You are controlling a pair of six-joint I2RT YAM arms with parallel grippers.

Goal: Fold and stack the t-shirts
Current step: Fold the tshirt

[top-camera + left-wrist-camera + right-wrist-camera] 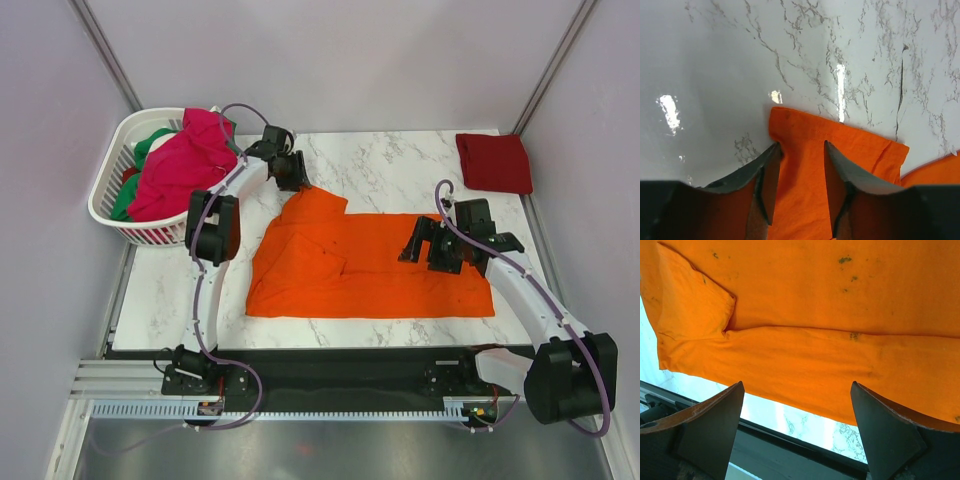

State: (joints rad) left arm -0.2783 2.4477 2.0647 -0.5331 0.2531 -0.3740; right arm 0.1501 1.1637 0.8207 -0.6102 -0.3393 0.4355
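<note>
Right, starting at my edge of the table (160, 290): the orange t-shirt (370, 265) lies spread sideways across the marble, one flap doubled over its body on the left.

The right gripper (425, 245) hangs above the shirt's right half. In its wrist view the fingers (705, 425) are spread wide with nothing between them, and the near hem and a strip of marble show below.

Further back, the left gripper (298, 182) is down at the sleeve that pokes out toward the far side. Its wrist view shows the fingertips (775, 152) drawn partway in, with orange cloth running between them. I can't tell whether they truly pinch it or only straddle it.

I judge the step in hand to be folding that far sleeve in. I'd confirm the bite first, taking only the sleeve and not the layer beneath. Then I'd carry it low and straight toward me, so the crease lands along the body's edge. The right gripper could press the body flat to stop it dragging.

At the far right a dark red t-shirt (494, 162) sits folded. At the far left the basket (105, 200) holds the magenta-pink t-shirt (185, 160) and a green one (150, 145), both unfolded.
</note>
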